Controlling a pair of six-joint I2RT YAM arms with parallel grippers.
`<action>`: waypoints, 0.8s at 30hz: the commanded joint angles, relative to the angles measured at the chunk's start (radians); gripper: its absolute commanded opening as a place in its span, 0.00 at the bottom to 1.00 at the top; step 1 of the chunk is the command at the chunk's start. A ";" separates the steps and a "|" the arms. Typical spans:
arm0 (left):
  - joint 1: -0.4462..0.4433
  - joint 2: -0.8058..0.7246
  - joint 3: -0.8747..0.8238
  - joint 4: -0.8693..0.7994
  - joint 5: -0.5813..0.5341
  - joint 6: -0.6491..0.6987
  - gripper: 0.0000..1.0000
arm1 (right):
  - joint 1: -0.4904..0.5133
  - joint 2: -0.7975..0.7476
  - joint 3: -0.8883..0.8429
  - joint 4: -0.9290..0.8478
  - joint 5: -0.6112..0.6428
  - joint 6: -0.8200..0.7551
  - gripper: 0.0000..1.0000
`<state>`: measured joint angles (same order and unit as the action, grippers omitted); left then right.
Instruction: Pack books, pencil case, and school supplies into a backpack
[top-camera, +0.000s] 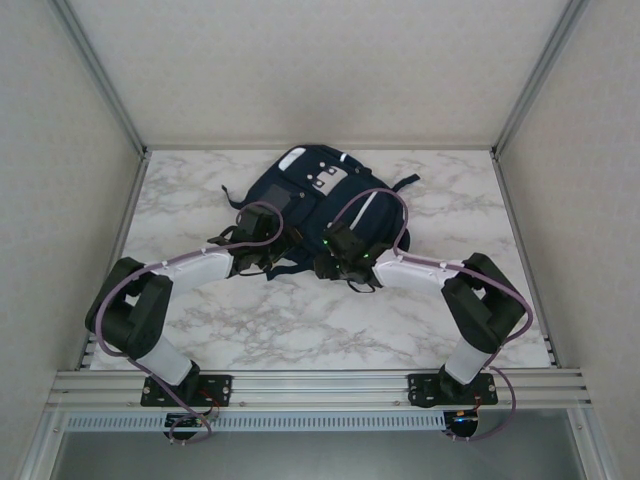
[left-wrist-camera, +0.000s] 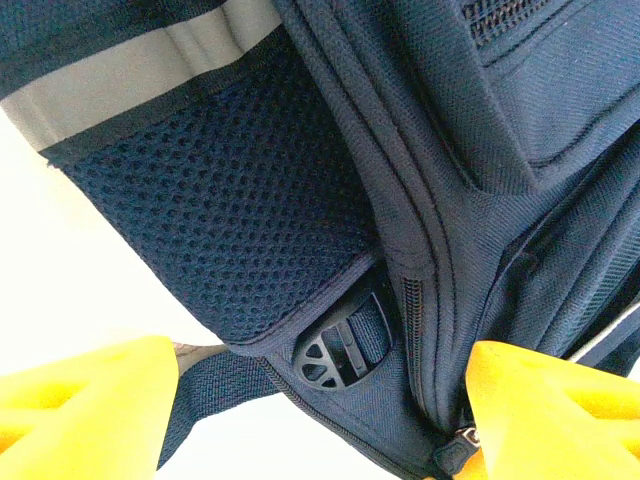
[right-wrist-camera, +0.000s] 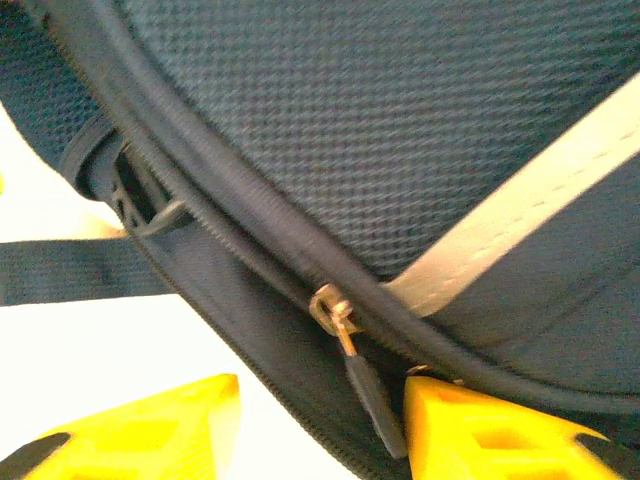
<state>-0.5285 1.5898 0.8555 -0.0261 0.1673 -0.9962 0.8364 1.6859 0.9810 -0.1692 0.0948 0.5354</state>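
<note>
backpack (top-camera: 300, 190) — on table (top-camera: 220, 325), centre-rear | left claw (left-wrist-camera: 315, 415) at near-left edge | right claw (right-wrist-camera: 320, 420) at near-right edge

The left arm (top-camera: 150, 300) and right arm (top-camera: 470, 300) bend at the elbows, forearms angling inward. The left tool (left-wrist-camera: 320, 420) has its jaws wide apart; the right tool (right-wrist-camera: 320, 430) has them parted less.

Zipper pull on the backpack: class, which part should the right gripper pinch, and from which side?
Probably the dark tab dangling below the metal slider, from the near edge of the backpack: it hangs free between the fingers of the right gripper.
</note>
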 joint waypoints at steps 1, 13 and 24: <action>-0.009 0.014 0.022 0.003 -0.037 -0.006 0.76 | 0.027 0.020 0.015 -0.039 -0.034 0.013 0.46; -0.021 0.021 0.013 0.019 -0.017 -0.012 0.73 | 0.011 0.105 0.112 -0.094 0.140 -0.009 0.31; -0.069 0.102 0.034 0.113 -0.024 -0.096 0.75 | -0.001 0.051 0.094 -0.098 0.008 -0.009 0.00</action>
<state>-0.5816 1.6520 0.8597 0.0338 0.1543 -1.0439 0.8440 1.7786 1.0817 -0.2886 0.1604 0.5308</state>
